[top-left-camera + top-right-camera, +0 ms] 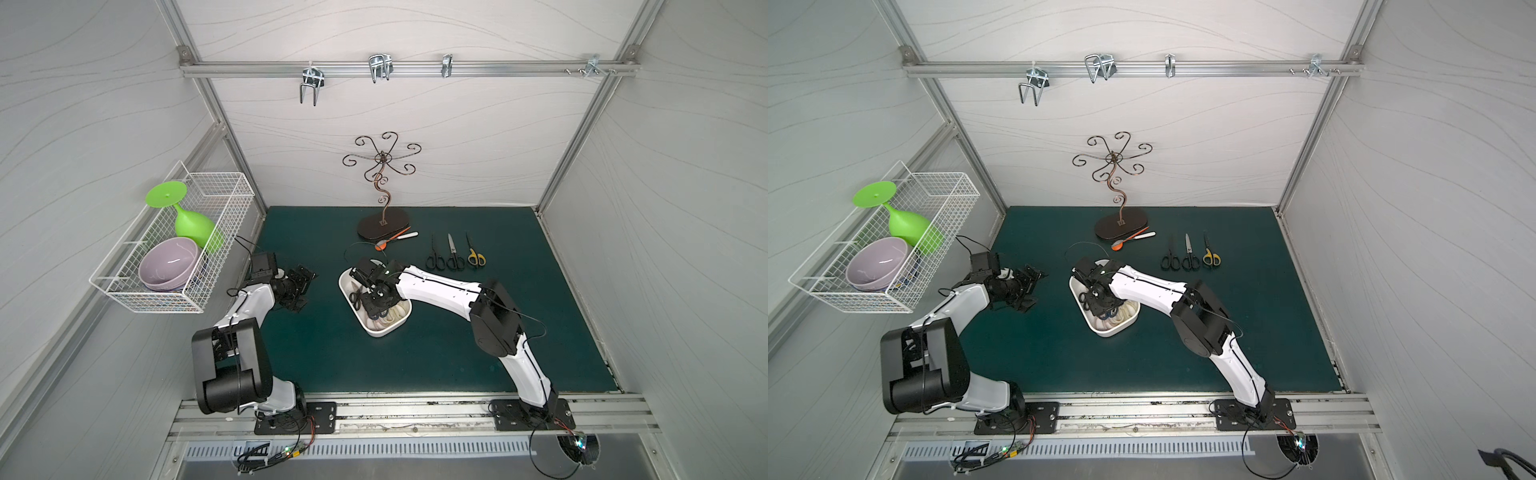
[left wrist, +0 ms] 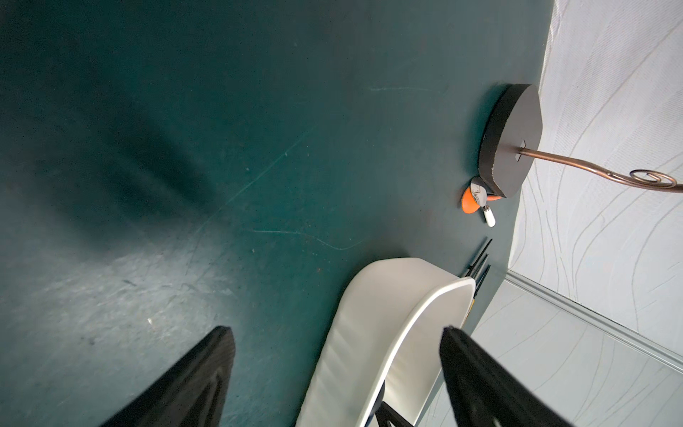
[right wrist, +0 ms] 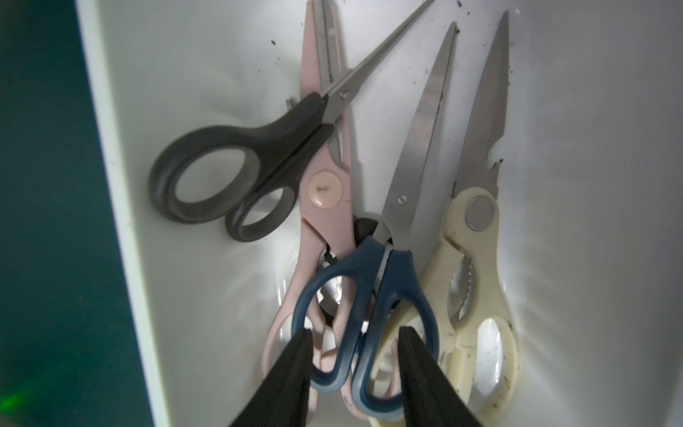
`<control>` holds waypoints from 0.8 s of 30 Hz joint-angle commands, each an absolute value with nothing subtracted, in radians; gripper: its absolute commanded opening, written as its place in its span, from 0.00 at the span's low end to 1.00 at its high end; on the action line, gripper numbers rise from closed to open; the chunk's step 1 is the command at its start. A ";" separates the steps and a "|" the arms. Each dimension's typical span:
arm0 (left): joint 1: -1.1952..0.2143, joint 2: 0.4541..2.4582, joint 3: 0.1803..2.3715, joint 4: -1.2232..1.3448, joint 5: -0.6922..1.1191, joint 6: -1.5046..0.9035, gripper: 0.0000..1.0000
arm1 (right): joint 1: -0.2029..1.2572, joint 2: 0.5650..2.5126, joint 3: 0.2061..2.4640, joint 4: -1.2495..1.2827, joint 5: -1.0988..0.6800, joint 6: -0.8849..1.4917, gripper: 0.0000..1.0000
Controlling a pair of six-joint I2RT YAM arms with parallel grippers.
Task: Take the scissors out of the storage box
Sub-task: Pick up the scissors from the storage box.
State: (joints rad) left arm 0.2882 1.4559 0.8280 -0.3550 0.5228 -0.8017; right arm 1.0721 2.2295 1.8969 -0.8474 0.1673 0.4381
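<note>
storage box (image 3: 127, 222): smooth white plastic, glossy, its floor specked with dark grit
blue scissors (image 3: 354, 263): smooth plastic handles, brushed steel blades
black scissors (image 3: 273, 129): matt plastic handles (slightly dusty-looking)
cream kitchen shears (image 3: 488, 251): scuffed plastic, serrated bare steel
pink kitchen shears (image 3: 325, 190): satin plastic
table mat (image 2: 184, 185): matt dark green, scratched
wire-mesh basket (image 1: 224, 187): white coated wire

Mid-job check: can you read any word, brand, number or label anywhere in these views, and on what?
None can be read. The scissors in the storage box show no brand in the right wrist view; the three pairs on the mat are too small to tell; the stand base is plain.
</note>
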 commanded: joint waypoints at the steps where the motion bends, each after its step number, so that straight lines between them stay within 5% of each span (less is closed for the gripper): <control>1: 0.294 1.462 0.824 -0.326 0.541 -0.809 0.91 | 1.093 2.270 1.943 -0.931 0.226 0.446 0.42; 24: 0.296 1.454 0.819 -0.318 0.546 -0.815 0.91 | 1.101 2.340 1.989 -0.986 0.218 0.469 0.30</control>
State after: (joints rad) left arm 0.2882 1.4555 0.8223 -0.3386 0.5358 -0.8158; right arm 1.0939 2.3032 1.9743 -0.9466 0.2295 0.4568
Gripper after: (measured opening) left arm 0.914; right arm 0.304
